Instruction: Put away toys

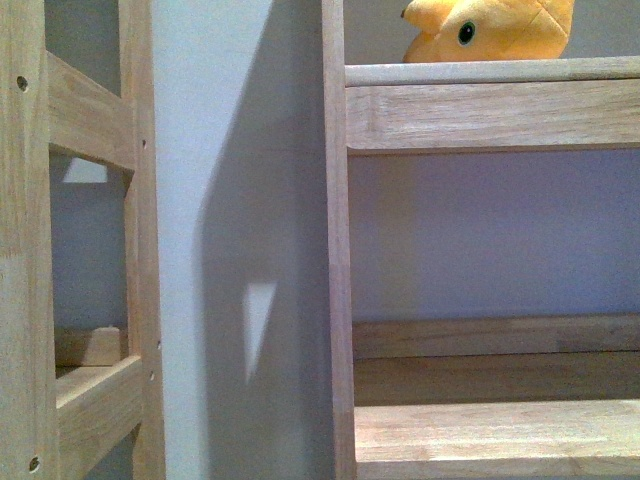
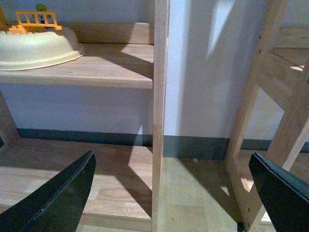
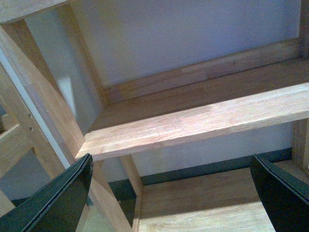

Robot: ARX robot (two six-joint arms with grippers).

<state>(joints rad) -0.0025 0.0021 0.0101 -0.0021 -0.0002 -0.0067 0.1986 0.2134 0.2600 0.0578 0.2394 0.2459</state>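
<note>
Both jaws are gaping wide, gripping nothing; I'm seeing the plush toy [image 1: 490, 30] sitting upper right on the shelf [image 1: 490, 72].

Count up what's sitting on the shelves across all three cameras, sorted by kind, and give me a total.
Plush toys: 1, orange-yellow plush animal on the upper shelf, front view.
Dome-shaped things: 1, cream dome, left wrist view.
Small plastic toys: 1, orange fence piece on top of that dome.
Total: 3.
</note>
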